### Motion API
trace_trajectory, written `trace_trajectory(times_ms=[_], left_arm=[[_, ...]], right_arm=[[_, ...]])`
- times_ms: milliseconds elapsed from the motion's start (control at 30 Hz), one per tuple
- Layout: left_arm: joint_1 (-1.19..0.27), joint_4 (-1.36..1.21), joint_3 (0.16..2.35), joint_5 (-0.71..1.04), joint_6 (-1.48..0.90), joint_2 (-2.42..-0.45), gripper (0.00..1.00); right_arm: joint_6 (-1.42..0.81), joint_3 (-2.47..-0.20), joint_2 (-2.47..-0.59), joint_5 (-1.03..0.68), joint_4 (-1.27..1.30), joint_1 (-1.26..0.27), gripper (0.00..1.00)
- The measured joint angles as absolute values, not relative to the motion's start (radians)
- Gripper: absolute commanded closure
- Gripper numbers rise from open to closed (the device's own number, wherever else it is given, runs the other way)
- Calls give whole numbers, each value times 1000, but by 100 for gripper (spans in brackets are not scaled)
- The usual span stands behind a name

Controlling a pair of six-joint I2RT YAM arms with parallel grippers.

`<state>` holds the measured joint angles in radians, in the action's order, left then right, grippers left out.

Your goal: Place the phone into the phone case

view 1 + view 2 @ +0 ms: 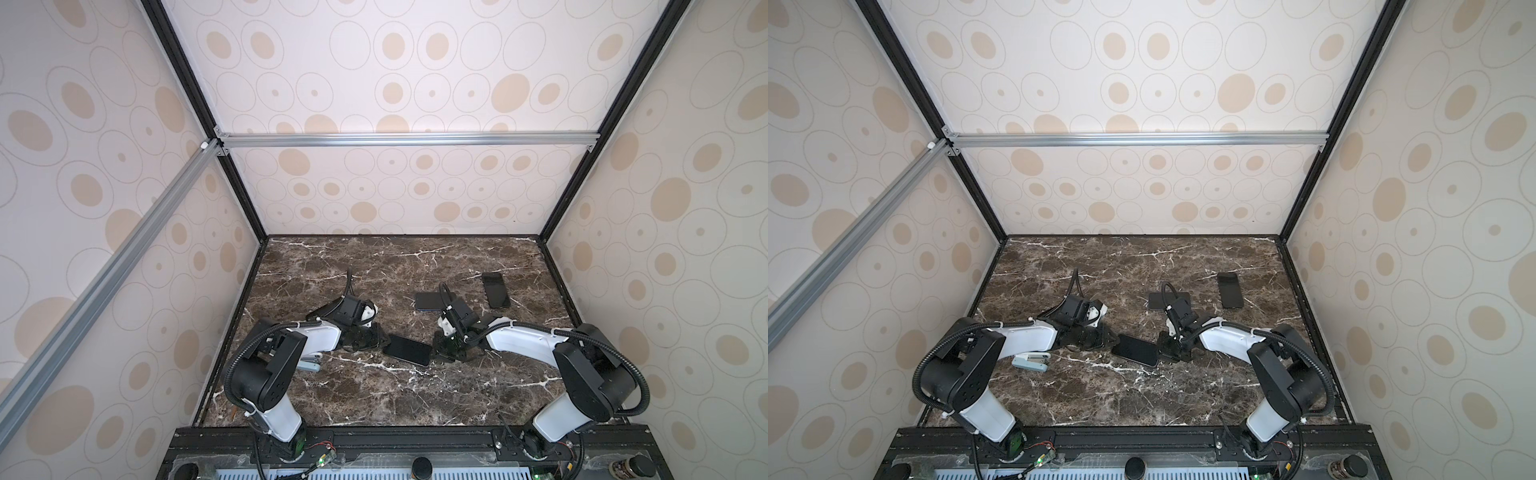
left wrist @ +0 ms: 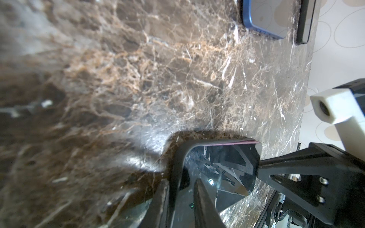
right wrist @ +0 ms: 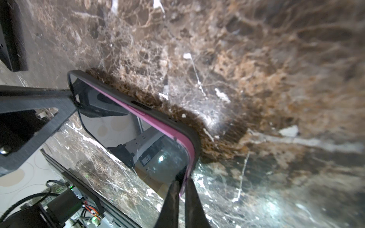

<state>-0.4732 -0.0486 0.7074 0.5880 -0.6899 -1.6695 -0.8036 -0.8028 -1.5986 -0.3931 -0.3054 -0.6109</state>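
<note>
Two arms lean in from the near edge and meet low over the middle of the marble table (image 1: pixel 374 399), with the phone (image 1: pixel 407 350) spanning the gap between them. Its screen faces up and a pink edge shows along one long side, with the dark phone case (image 3: pixel 194 136) wrapped round that edge and corner. To my eye the phone sits mostly in the case, though I cannot tell whether every corner is seated, or whether it rests on the stone or hangs just above it. The left gripper (image 2: pixel 182 189) has its fingers clamped across the case rim at one end, which I take for the steadying hold. The right gripper (image 3: pixel 182 182) pinches the opposite corner, fingers almost together on the pink edge where the lip meets it, probably to work that lip over. Just beside the left arm lies a pale blue stapler (image 1: pixel 1030 360), untouched. Further back, behind the right wrist, a blue-edged phone (image 1: pixel 428 300) lies flat, with a black phone (image 1: pixel 496 291) well apart beyond it. Glossy brown stone veined in white runs back to walls (image 1: pixel 415 187) papered in beige ovals, framed by black posts and a silver rail (image 1: pixel 415 139).
</note>
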Motion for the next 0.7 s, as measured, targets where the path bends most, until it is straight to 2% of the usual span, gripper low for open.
trace_trajectory(times_ms=[700], left_arm=[[-500,-246,587,483,-833,-1633,77]], right_arm=[[-981,-670,-1608,-514,-37,-589,92]])
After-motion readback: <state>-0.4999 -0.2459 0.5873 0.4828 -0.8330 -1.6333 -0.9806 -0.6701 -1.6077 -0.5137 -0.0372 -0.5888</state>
